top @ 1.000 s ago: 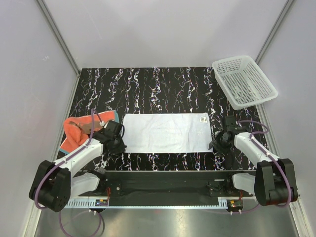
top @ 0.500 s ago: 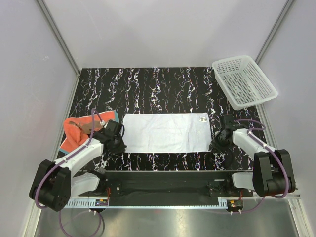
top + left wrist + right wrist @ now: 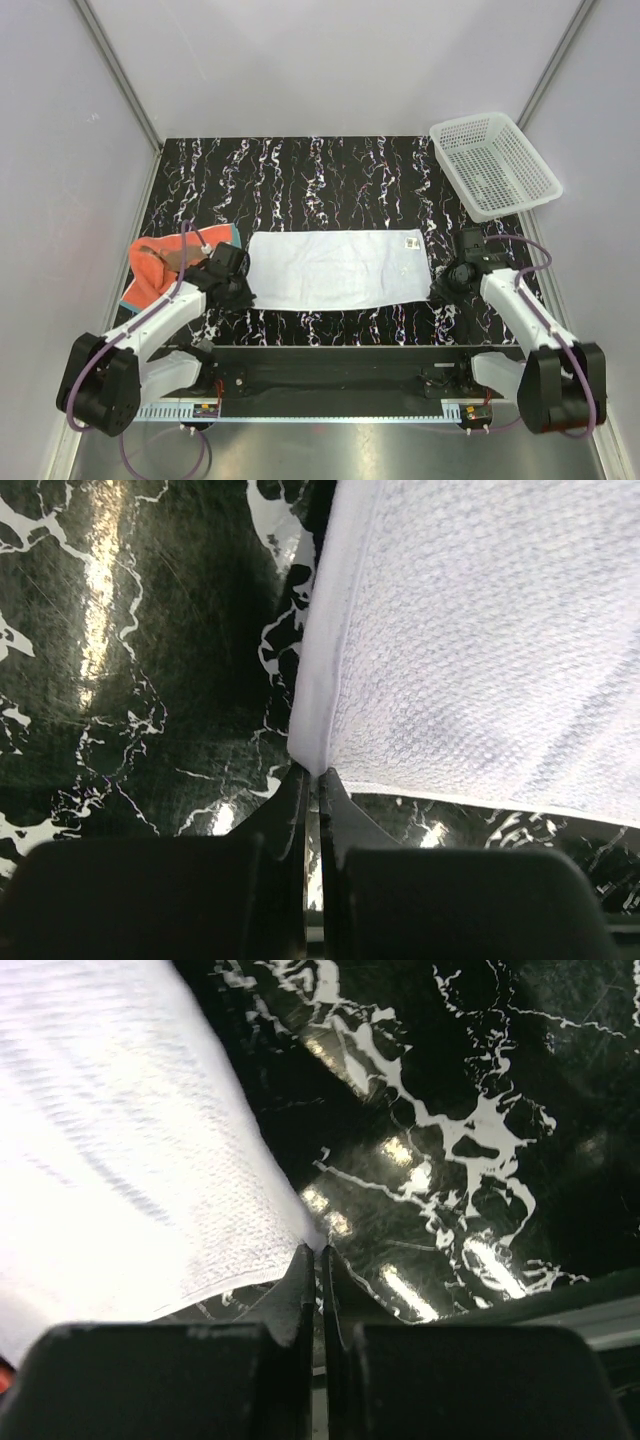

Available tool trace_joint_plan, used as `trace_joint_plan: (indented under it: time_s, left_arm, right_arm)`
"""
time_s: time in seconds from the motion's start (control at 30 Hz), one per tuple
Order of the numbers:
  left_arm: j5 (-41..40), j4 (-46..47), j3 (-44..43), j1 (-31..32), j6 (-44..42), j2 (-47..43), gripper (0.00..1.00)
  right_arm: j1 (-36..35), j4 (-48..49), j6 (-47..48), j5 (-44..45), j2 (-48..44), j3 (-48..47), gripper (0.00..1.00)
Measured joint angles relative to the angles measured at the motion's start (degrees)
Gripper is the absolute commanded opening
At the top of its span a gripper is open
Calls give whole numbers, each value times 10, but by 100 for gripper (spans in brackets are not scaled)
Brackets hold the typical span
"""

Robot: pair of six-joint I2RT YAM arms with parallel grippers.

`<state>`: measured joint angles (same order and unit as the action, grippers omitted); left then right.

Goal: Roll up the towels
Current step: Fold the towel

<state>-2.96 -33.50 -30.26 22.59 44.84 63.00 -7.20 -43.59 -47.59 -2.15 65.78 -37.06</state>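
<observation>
My left pincer (image 3: 312, 776) and right pincer (image 3: 313, 1251) were clenched on the white towel (image 3: 335, 268)'s lower corners and had begun lifting them to roll.

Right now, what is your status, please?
Left gripper shut on white towel, near corner; right gripper likewise. Towel flat, not rolled. Orange-red towel bunched at left; nothing blocking.
</observation>
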Motion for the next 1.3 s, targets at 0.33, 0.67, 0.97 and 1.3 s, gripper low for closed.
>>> trace_joint_plan:
  time_s: [0.33, 0.67, 0.97, 1.3]
  left_arm:
    - [33, -46, -18, 0, 2, -55, 0]
    - [40, -116, -175, -2, -38, 7, 0]
    - [37, -114, -270, -40, -88, 135, 0]
    - [38, -108, -338, -64, -115, 238, 0]
  right_arm:
    - [0, -96, -13, 0, -111, -30, 0]
    - [0, -99, 6, 10, -21, -111, 0]
    - [0, -64, 45, 31, 99, -205, 0]
    - [0, -42, 75, 47, 199, -268, 0]
